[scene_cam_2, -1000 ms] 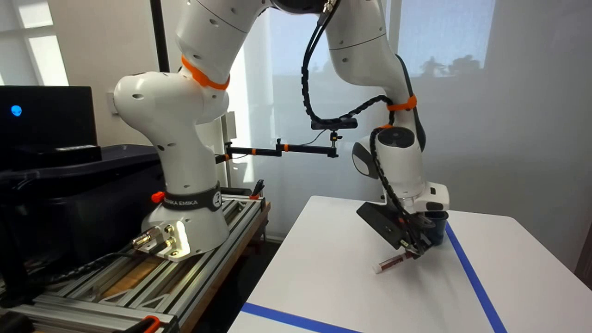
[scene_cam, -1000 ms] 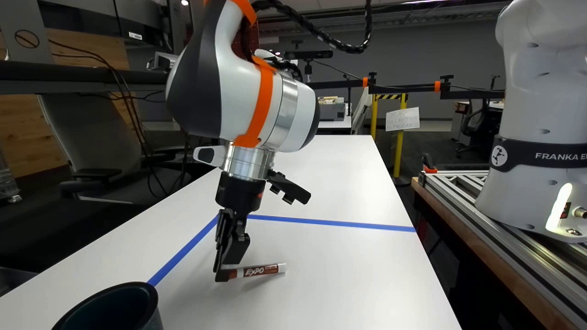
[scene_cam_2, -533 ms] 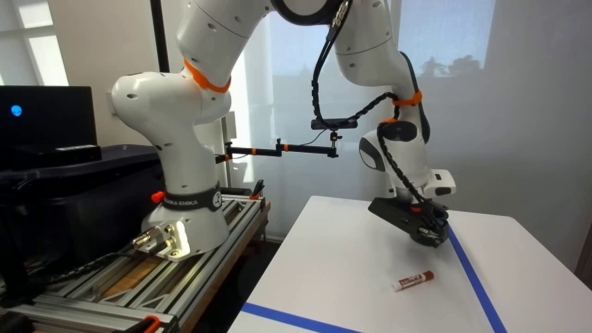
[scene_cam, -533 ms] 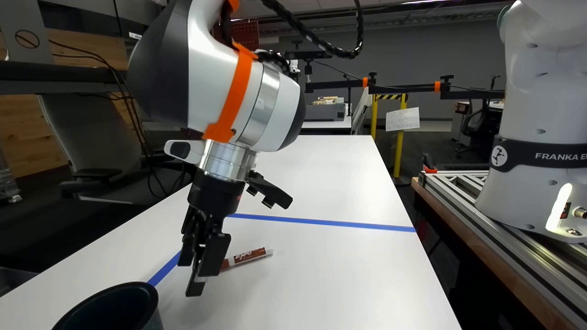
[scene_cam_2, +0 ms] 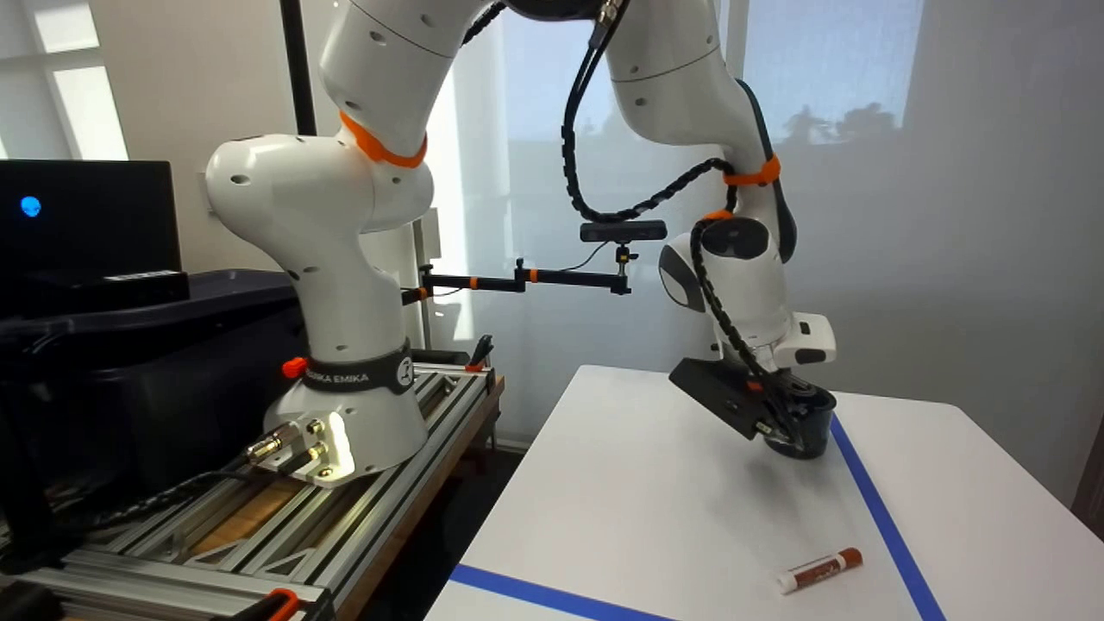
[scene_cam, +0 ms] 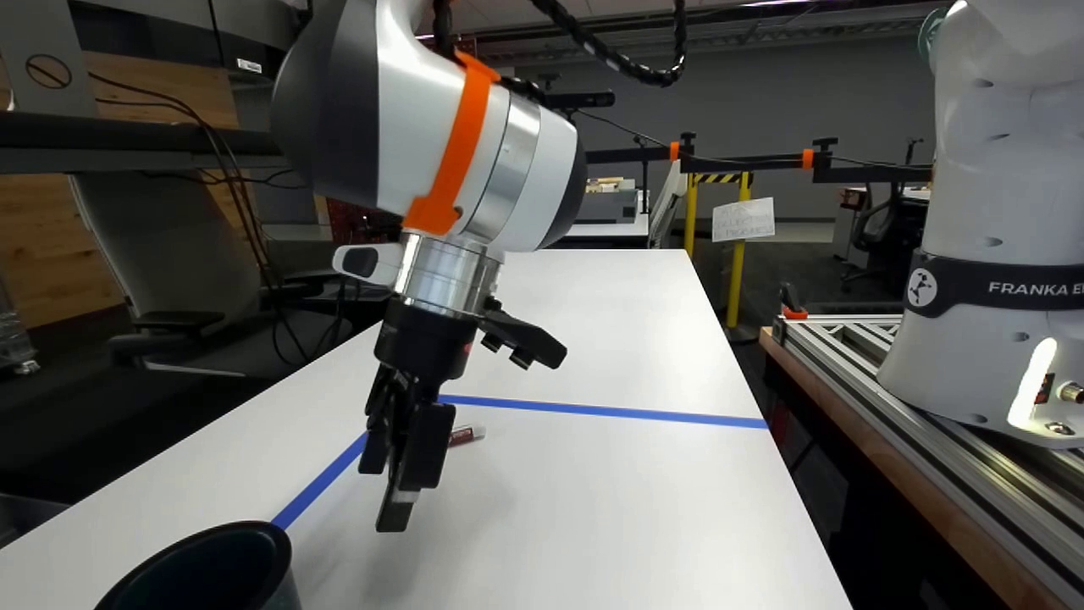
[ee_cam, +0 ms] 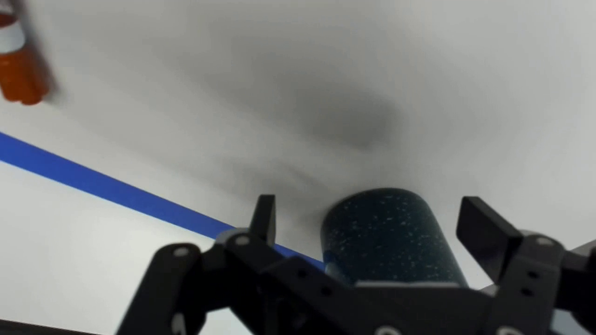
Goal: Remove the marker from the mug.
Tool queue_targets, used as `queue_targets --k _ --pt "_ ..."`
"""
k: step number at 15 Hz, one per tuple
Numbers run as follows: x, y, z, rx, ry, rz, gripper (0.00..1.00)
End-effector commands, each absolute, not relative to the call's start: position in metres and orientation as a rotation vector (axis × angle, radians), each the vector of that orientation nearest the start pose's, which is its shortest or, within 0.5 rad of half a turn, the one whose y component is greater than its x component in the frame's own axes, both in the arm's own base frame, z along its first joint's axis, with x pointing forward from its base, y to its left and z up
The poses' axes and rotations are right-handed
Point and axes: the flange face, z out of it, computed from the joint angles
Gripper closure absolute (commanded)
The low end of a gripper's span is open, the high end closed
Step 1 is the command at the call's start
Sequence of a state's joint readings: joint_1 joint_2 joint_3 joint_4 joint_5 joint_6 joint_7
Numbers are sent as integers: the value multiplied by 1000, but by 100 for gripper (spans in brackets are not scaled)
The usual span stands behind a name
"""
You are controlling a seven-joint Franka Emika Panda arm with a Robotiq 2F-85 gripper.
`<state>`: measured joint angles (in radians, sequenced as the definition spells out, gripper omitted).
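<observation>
The brown-red marker with white bands lies on its side on the table, away from the mug; I see the marker (scene_cam_2: pixel 819 571) near the front of an exterior view and partly behind my fingers as a marker end (scene_cam: pixel 465 436) in an exterior view. Its orange cap (ee_cam: pixel 21 74) shows at the wrist view's upper left. Upright stands the dark speckled mug (scene_cam: pixel 286 586), also the mug (scene_cam_2: pixel 815 434) partly behind my hand. My gripper (scene_cam: pixel 385 493) is open above the table, holding nothing. In the wrist view the mug (ee_cam: pixel 391 237) appears between the spread fingers, beyond them.
Blue tape (scene_cam: pixel 601 412) crosses the white table (scene_cam: pixel 635 525), and a blue strip (scene_cam_2: pixel 897 535) runs past the marker. The robot's base (scene_cam_2: pixel 354 423) stands on a metal-framed bench beside the table. A dark chair (scene_cam: pixel 178 280) is across the table's far side.
The gripper was shut on the marker's end a second ago; it has opened and let go. The marker dropped and moved across the table away from the mug. The hand shifted and rose slightly.
</observation>
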<state>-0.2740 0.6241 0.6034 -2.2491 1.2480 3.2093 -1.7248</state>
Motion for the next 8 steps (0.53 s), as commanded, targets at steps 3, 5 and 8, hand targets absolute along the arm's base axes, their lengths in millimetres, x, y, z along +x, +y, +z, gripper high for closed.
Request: queue_targets --k 3,5,8 --pt "480 93 187 -2768 -543 -606 0" --pt "477 90 202 -2818 -420 -631 0" --pt "450 79 201 -2857 -308 -535 0"
